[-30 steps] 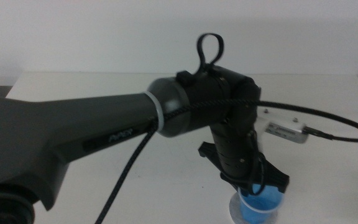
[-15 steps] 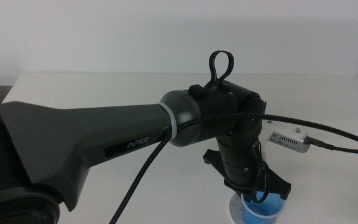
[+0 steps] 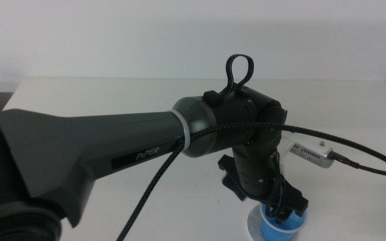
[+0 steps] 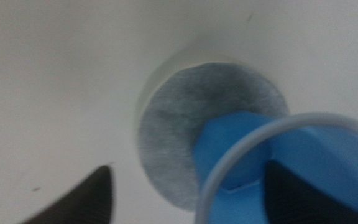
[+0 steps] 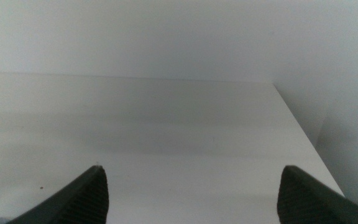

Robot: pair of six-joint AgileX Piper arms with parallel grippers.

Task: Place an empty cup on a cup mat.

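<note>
The blue cup [image 3: 281,229] is at the table's front edge, partly hidden under my left gripper [image 3: 283,213]. In the left wrist view the cup [image 4: 241,149] stands over the speckled grey cup mat [image 4: 173,137], covering one side of it. The left gripper [image 4: 190,167] looks open: one jaw is inside the cup, and the other is outside, clear of its wall. A pale edge of the mat [image 3: 253,225] shows beside the cup in the middle view. My right gripper [image 5: 191,171] is open and empty over bare table, out of the middle view.
The left arm [image 3: 112,150] crosses most of the middle view, with a black cable looping to its white wrist camera box [image 3: 310,154]. The white table [image 3: 79,94] extends behind. The right wrist view shows the table's edge [image 5: 303,137] and a wall.
The left arm lowered a little, then its gripper opened. The cup sits lower in the middle view.
</note>
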